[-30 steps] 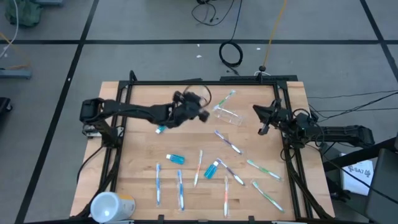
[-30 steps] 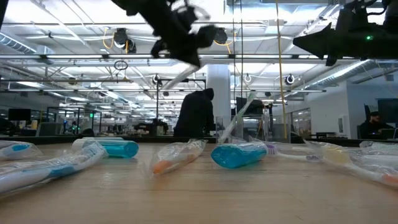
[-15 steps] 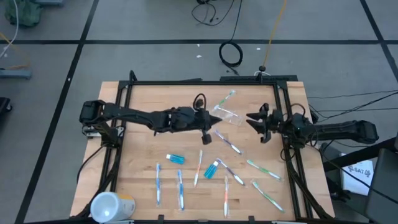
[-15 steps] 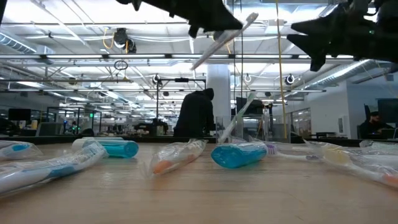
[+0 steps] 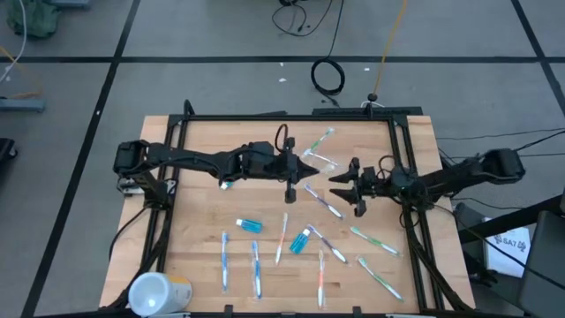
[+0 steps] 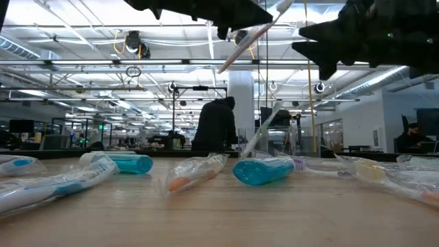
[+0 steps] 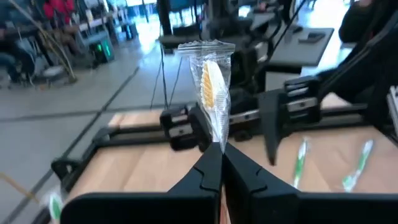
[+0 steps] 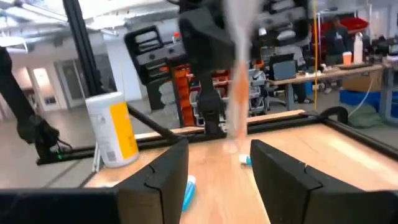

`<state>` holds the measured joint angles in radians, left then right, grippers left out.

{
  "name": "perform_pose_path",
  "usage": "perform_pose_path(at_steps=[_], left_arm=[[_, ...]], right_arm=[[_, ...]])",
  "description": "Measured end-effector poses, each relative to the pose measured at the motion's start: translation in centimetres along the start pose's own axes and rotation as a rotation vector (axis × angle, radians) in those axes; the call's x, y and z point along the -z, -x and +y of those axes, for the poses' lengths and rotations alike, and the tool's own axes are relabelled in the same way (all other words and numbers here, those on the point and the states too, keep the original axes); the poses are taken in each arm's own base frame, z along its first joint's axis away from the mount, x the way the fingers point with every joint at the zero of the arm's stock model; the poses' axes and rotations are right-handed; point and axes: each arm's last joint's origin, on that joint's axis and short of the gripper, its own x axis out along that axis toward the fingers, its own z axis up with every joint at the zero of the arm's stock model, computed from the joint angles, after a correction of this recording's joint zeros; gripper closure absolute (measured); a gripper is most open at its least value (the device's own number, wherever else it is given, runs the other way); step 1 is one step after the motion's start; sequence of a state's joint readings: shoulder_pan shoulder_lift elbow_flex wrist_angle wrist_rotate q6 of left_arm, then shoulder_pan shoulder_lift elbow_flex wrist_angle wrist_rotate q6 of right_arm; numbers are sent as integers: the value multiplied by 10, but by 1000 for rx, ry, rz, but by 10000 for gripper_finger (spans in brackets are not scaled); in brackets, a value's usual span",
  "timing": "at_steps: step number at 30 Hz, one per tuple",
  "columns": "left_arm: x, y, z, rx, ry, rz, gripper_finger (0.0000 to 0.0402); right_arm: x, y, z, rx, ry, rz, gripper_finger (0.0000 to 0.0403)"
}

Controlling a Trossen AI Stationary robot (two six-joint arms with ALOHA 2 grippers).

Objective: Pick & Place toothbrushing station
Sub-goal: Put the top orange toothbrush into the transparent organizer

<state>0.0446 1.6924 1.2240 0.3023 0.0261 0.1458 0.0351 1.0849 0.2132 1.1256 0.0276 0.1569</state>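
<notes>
Left hand (image 5: 290,181) clamped on wrapped orange toothbrush (image 7: 213,87), mid-desk; right hand (image 5: 346,187), at 3 o'clock, agape, empty. Centre brush between fingers before closing.

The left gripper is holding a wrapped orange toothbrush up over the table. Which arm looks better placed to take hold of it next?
Probably the right. The right gripper is open and faces the wrapped orange toothbrush, which shows between its fingers in its wrist view. The left gripper is shut on that toothbrush.
</notes>
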Motion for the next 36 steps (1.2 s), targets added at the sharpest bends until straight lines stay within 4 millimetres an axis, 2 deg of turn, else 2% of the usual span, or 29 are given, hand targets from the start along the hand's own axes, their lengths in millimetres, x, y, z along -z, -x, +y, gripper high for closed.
perform_pose_path(at_steps=[3, 7, 15, 22, 30, 33, 36], left_arm=[[3, 0, 0, 3, 25, 34, 394], [3, 0, -3, 11, 15, 38, 399], [4, 0, -5, 18, 11, 42, 399], [3, 0, -5, 17, 10, 32, 396], [-9, 0, -4, 0, 13, -87, 396], [-10, -4, -3, -8, 18, -146, 397], [-2, -14, -4, -13, 16, -185, 394]], right_arm=[[-5, -10, 2, 11, 36, -60, 236], [-2, -22, -1, 99, 43, -50, 236], [-10, -43, 0, 91, 109, -90, 236], [-11, -46, 0, 93, 144, -84, 236], [-11, -46, 0, 79, 145, -84, 236], [-13, -46, 1, 59, 145, -102, 236], [-14, -46, 1, 55, 145, -112, 236]])
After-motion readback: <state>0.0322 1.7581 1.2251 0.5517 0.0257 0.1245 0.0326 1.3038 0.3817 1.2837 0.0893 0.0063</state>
